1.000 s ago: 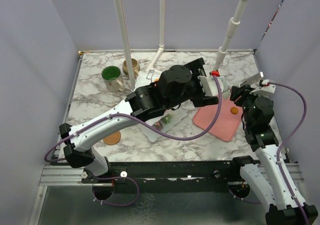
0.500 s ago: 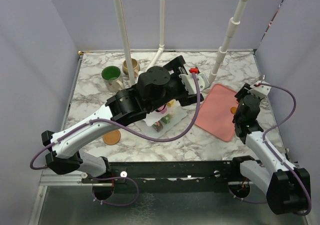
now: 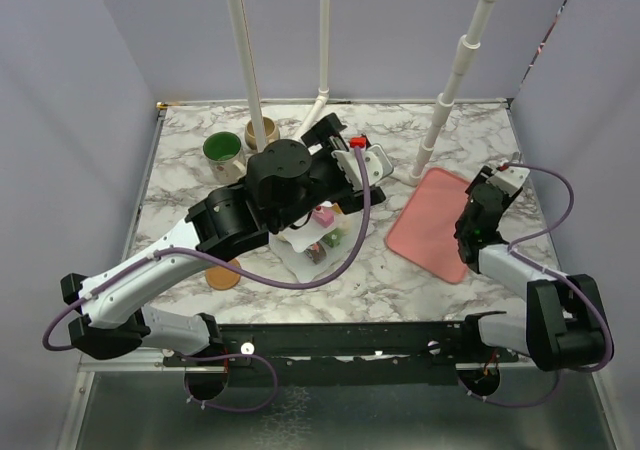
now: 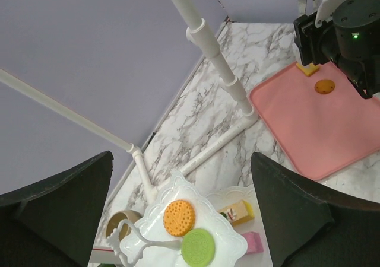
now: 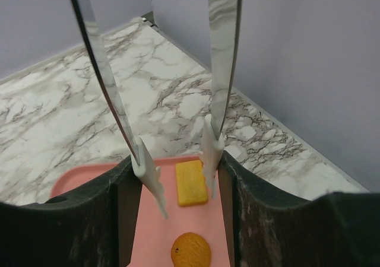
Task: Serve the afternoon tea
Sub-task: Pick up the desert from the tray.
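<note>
Holding two biscuits (image 5: 191, 182), pink tray (image 4: 309, 133), tongs (image 5: 146, 167) above

We saw a smooth tabletop (image 3: 190, 195) with a grey-veined marble look. At its three o'clock lay a matt pink plastic tray (image 4: 309, 130). The stand (image 4: 172, 187) was glossy white plastic. The tongs (image 5: 102, 71) were mirror-bright metal with white plastic tips, and the yellow biscuit (image 5: 191, 182) looked matt and faintly grainy.

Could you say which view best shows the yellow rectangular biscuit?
The right wrist view: the yellow rectangular biscuit lies whole on the pink tray, between the tips of the tongs. The left wrist view shows it small, partly behind the right arm; the top external view hides it behind that arm.
</note>
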Controlling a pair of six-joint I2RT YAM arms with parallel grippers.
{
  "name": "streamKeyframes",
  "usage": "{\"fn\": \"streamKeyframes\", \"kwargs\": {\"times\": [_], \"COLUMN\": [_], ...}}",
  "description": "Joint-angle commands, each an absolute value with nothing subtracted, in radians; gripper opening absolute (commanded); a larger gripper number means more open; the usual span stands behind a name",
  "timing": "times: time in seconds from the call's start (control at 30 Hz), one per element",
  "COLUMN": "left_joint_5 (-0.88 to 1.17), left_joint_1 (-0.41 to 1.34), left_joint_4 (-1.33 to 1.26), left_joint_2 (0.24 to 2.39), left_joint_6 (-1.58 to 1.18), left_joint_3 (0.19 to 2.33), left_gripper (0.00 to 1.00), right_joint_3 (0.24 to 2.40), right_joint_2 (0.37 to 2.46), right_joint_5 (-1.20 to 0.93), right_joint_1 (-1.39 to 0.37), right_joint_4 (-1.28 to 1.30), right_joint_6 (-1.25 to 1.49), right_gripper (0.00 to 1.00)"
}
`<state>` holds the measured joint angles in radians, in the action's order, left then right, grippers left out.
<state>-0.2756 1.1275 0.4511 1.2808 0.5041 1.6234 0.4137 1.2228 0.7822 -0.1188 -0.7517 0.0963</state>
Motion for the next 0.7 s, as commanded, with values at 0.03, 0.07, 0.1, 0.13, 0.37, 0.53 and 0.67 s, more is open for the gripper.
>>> {"fn": "streamKeyframes", "kwargs": {"times": [0.03, 0.07, 0.1, 0.13, 0.37, 0.53, 0.67], "left_joint_5": [-0.309, -0.309, -0.308, -0.305, -0.291, -0.287, -0.285], "left_joint_1": [1.123, 1.123, 1.123, 1.123, 1.123, 1.123, 1.123], "left_joint_4": [0.435, 0.435, 0.436, 0.436, 0.436, 0.436, 0.435], "left_joint_2": [1.228, 1.225, 1.223, 1.219, 1.206, 1.198, 1.195], "left_joint_6": [0.467, 0.466, 0.465, 0.466, 0.465, 0.456, 0.450], "left_joint_3": [1.600, 1.596, 1.594, 1.592, 1.583, 1.583, 1.587], "left_gripper": [0.99, 0.99, 0.99, 0.99, 0.99, 0.99, 0.99], "right_joint_3": [0.412, 0.409, 0.406, 0.406, 0.417, 0.437, 0.465], "right_joint_2": [1.285, 1.295, 1.309, 1.328, 1.414, 1.444, 1.450], "right_joint_5": [0.844, 0.848, 0.853, 0.854, 0.863, 0.861, 0.903], "right_joint_1": [-0.118, -0.118, -0.118, -0.117, -0.112, -0.101, -0.100], "right_joint_4": [-0.859, -0.871, -0.888, -0.903, -0.986, -1.008, -0.946], "right_joint_6": [0.118, 0.120, 0.121, 0.119, 0.107, 0.100, 0.151], "right_gripper": [0.52, 0.52, 0.52, 0.52, 0.52, 0.52, 0.52]}}
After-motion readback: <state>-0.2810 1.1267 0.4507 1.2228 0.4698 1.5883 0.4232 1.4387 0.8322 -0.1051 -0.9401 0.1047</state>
